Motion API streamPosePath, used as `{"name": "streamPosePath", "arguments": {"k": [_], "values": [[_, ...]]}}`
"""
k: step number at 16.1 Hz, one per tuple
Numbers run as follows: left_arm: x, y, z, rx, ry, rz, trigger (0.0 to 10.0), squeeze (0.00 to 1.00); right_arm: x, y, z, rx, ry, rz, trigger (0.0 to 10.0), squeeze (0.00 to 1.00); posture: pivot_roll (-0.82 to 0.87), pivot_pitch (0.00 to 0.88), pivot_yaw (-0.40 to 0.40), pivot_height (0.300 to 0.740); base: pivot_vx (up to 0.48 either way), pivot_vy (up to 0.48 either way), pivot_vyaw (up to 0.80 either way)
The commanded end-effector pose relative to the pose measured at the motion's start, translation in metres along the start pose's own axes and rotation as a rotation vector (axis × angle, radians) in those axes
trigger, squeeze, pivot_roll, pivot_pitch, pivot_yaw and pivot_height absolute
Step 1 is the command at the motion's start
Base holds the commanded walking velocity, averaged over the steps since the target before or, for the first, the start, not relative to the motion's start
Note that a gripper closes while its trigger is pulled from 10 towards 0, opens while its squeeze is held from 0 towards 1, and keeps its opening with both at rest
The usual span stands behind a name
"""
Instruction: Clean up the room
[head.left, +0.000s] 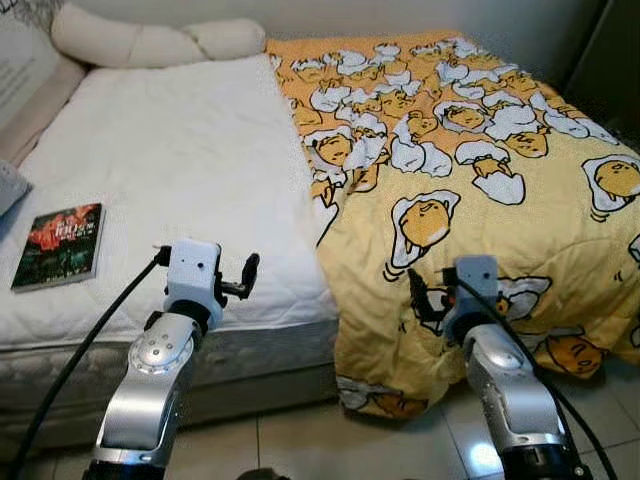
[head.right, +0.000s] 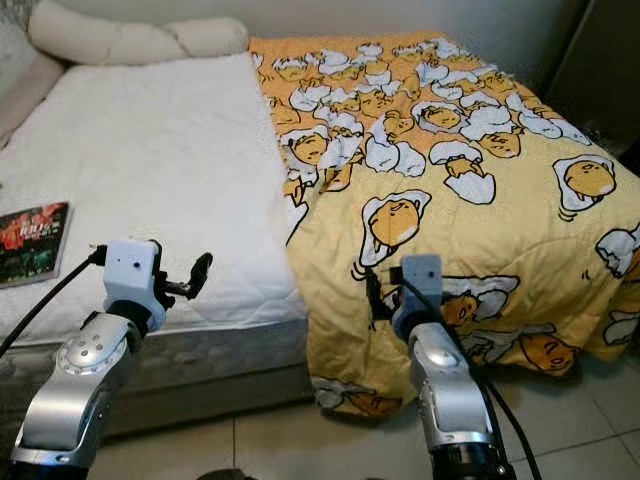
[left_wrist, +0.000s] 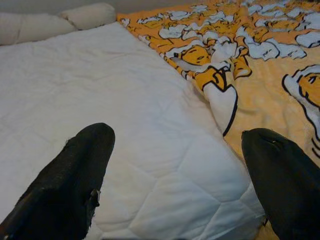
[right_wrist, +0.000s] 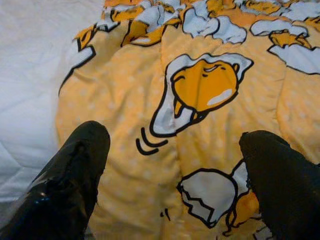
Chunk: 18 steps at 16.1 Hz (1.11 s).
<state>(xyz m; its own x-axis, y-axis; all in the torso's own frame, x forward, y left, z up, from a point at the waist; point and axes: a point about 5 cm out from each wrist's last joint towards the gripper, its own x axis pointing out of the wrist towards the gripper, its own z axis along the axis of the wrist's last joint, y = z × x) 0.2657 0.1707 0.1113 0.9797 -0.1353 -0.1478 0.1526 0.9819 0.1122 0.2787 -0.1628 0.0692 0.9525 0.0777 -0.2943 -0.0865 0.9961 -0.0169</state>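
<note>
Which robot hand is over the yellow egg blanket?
The right gripper: its open fingers reach over the yellow blanket. The left gripper, also open, is over the bare white mattress instead.

Dark rectangular paperback book (head.left: 58, 246) with red cover art, lying on white quilted mattress (head.left: 180, 180): pale title lettering on cover, too blurred to read. Yellow cartoon-egg print blanket (head.left: 470, 170): no lettering.

Bare white mattress (head.left: 170, 170) lies open ahead of the left gripper (head.left: 247, 277), jaws apart. Obstacles: a book (head.left: 58, 246) near the left edge, pillows (head.left: 150, 42) along the head, and the yellow blanket (head.left: 470, 180) covering the right half before the right gripper (head.left: 420, 295).
</note>
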Motion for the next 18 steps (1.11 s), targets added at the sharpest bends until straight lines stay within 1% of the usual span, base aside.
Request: {"name": "streamPosePath", "arguments": {"k": [1, 4, 6, 8, 11, 13, 18], "values": [[0.003, 0.003, 0.000, -0.022, -0.005, 0.012, 10.0, 0.57, 0.005, 0.006, 0.010, 0.003, -0.029, 0.029, 10.0, 0.00, 0.00, 0.000, 0.027, 0.740, 0.000, 0.000, 0.00], [0.004, 0.005, -0.006, -0.041, 0.003, 0.021, 10.0, 0.58, 0.008, 0.010, 0.014, -0.014, -0.049, 0.064, 10.0, 0.00, 0.00, 0.000, 0.030, 0.740, 0.084, 0.000, 0.00], [0.003, 0.005, -0.012, -0.045, 0.018, 0.024, 10.0, 0.59, 0.008, 0.016, 0.018, -0.028, -0.064, 0.137, 10.0, 0.00, 0.00, 0.000, 0.028, 0.740, 0.266, 0.000, 0.00], [0.003, 0.004, -0.013, -0.047, 0.022, 0.019, 10.0, 0.59, 0.008, 0.020, 0.019, -0.027, -0.067, 0.155, 10.0, 0.00, 0.00, 0.000, 0.027, 0.740, 0.298, 0.000, 0.80], [0.003, 0.005, -0.012, -0.045, 0.015, 0.018, 10.0, 0.59, 0.007, 0.019, 0.015, -0.012, -0.053, 0.167, 10.0, 0.00, 0.00, 0.000, 0.029, 0.740, 0.320, 0.000, 0.72], [0.004, 0.006, -0.010, -0.042, 0.011, 0.018, 10.0, 0.59, 0.007, 0.018, 0.013, 0.009, -0.043, 0.159, 10.0, 0.00, 0.01, 0.000, 0.029, 0.740, 0.349, 0.000, 0.00], [0.004, 0.008, -0.009, -0.031, 0.011, 0.020, 10.0, 0.58, 0.007, 0.017, 0.014, 0.008, -0.036, 0.168, 10.0, 0.00, 0.01, 0.000, 0.029, 0.740, 0.350, 0.000, 0.00]]}}
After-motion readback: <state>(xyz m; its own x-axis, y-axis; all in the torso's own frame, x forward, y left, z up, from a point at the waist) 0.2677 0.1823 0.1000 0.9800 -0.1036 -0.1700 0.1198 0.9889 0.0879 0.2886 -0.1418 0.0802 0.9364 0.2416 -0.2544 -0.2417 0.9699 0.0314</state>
